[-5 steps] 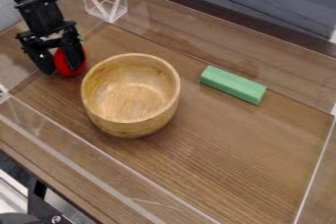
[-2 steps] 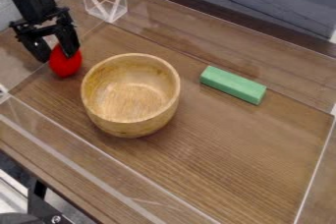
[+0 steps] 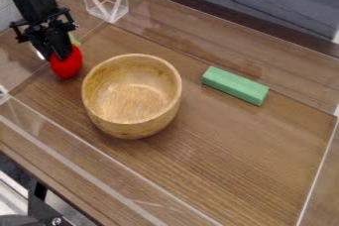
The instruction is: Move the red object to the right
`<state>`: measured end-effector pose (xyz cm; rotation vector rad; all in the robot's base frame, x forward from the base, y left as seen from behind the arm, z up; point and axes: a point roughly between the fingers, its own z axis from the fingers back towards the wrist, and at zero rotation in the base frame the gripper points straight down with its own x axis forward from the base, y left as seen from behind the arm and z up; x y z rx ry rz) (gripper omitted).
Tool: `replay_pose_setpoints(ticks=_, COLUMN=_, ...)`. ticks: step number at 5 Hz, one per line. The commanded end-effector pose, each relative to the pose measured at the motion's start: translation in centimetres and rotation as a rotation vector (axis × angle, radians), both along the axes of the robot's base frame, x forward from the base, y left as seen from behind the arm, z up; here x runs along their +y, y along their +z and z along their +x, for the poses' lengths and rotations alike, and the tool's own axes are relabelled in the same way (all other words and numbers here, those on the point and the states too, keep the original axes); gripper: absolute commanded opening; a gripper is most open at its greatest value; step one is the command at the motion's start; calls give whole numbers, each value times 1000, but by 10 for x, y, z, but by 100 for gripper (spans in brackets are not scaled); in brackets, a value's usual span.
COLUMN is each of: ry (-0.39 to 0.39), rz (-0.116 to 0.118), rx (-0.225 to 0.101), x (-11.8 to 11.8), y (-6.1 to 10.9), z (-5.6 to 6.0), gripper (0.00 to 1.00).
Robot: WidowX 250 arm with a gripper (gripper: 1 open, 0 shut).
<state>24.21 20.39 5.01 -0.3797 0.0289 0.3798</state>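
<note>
a wooden table (image 3: 245, 156) with visible plank lines, seen from above at an angle. at the upper left, a dark robot gripper (image 3: 57, 42) reaches in from the picture's left edge. its thin, jointed fingers are drawn in close over the upper part of a small, rounded, bright red toy (image 3: 65, 66). the view does not show clearly whether they are clamped on the toy or only around it, so i cannot tell if it is gripped. the red toy is near the left side of the table, just beside the upper left rim of the bowl, with a bit of green showing at its top.

the bowl (image 3: 131, 89) is round, light wood, much larger than the toy, and sits left of the picture's middle with its opening facing up. to its right, well apart from it, a green rectangular block (image 3: 236, 84) lies at a slant, its right end lower in the view. above the bowl, near the top edge, is a small pale, see-through or wire-like object (image 3: 110, 5). a dark, rounded thing (image 3: 14, 220) is cut off at the bottom left corner.
</note>
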Motion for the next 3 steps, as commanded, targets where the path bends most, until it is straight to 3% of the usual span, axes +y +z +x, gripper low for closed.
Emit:
replay_pose_setpoints(ticks=1, ry=-20, rz=76, rx=-96, x=-11, y=52, z=7, gripper=0)
replay_pose_setpoints(ticks=2, ry=-55, rz=74, rx=-135, x=-37, y=82, z=9, gripper=0)
replay_pose_setpoints(ticks=3, ry=-189, rz=51, rx=-154, x=-72, y=89, z=22, gripper=0)
